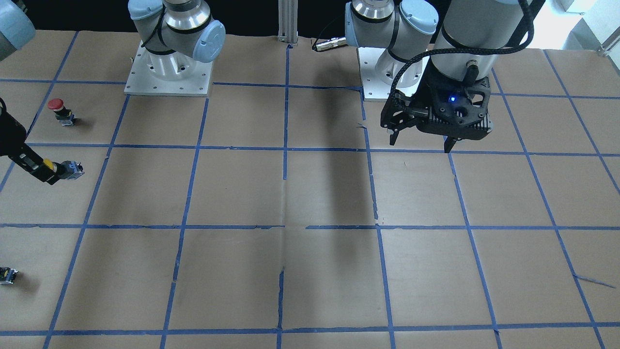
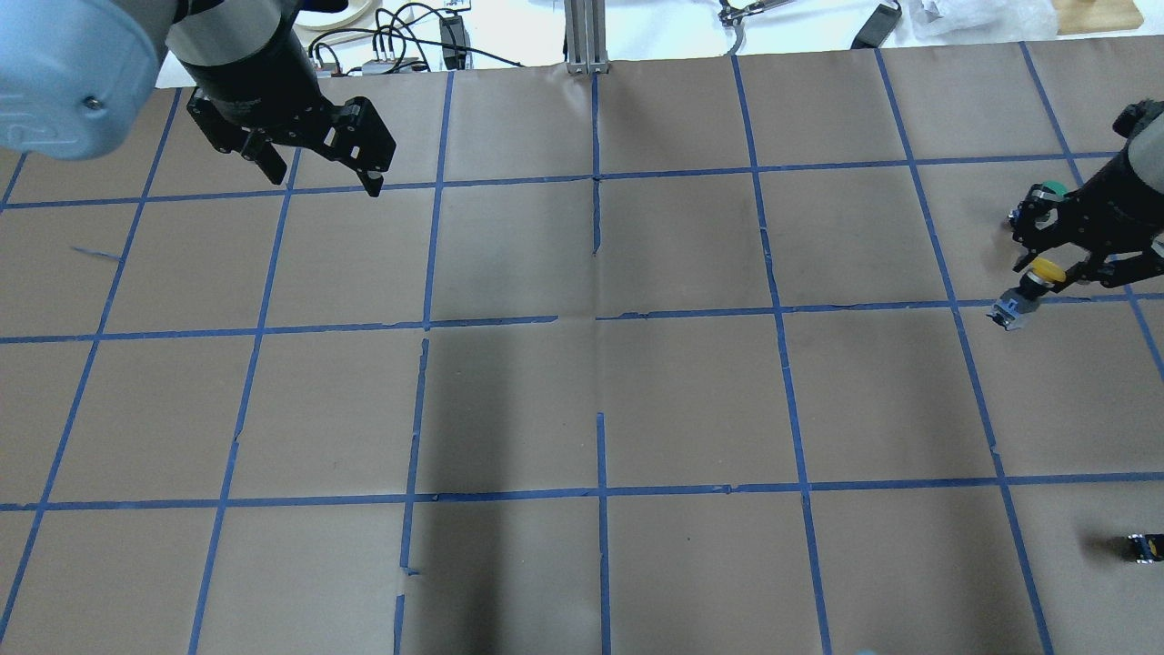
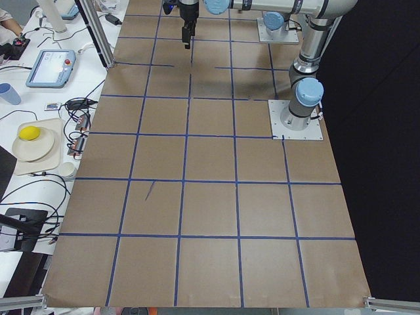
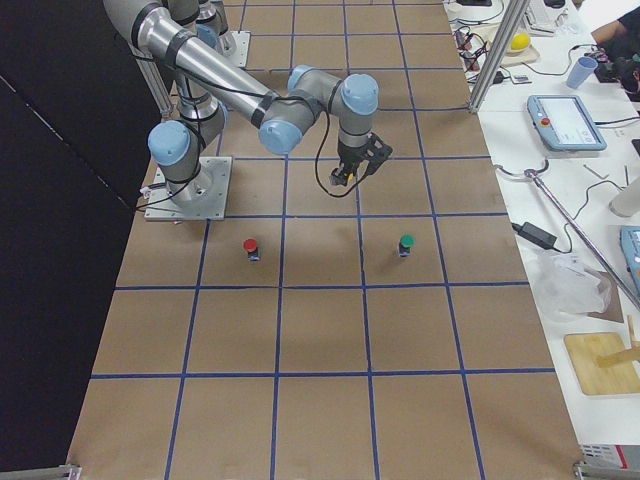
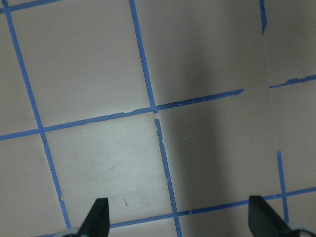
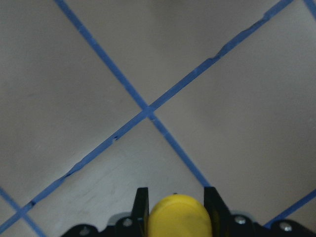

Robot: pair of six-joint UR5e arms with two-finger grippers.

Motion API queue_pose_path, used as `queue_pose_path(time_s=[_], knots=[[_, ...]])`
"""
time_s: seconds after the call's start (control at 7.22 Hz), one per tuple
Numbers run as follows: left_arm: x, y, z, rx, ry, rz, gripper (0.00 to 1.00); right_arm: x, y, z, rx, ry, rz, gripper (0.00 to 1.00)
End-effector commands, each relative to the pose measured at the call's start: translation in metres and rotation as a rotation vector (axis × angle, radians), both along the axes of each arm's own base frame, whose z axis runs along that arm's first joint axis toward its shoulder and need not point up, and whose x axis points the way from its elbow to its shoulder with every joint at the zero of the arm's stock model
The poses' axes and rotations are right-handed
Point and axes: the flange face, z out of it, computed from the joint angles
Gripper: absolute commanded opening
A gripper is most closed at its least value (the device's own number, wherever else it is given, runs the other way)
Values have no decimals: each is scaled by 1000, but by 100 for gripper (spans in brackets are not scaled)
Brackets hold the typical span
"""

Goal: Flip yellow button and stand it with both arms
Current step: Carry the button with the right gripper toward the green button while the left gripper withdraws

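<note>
My right gripper is shut on the yellow button at the table's right edge. It grips the button by its yellow cap and holds it roughly sideways above the paper, with the grey base sticking out. In the front-facing view the button shows at the far left in the same gripper. The right wrist view shows the yellow cap between the two fingers. My left gripper is open and empty, hovering over the far left of the table; its fingertips stand wide apart.
A red-capped button stands near the right arm's base. A green-capped button stands beyond the right gripper. The tiny dark part at the near right is the red-capped button's base. Brown paper with a blue tape grid covers the table.
</note>
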Motion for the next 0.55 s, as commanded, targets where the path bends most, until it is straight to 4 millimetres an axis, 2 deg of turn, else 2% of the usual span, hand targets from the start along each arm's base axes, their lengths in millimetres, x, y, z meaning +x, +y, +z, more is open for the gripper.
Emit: queue_pose_path(time_s=[0.0, 0.14, 0.42], knots=[[12, -1, 2, 5, 23, 16, 99, -18, 12, -24, -51, 215, -118, 4], [6, 9, 2, 21, 38, 40, 99, -26, 7, -37, -52, 254, -211, 4], [7, 4, -5, 29, 31, 44, 99, -43, -7, -71, -80, 355, -255, 4]])
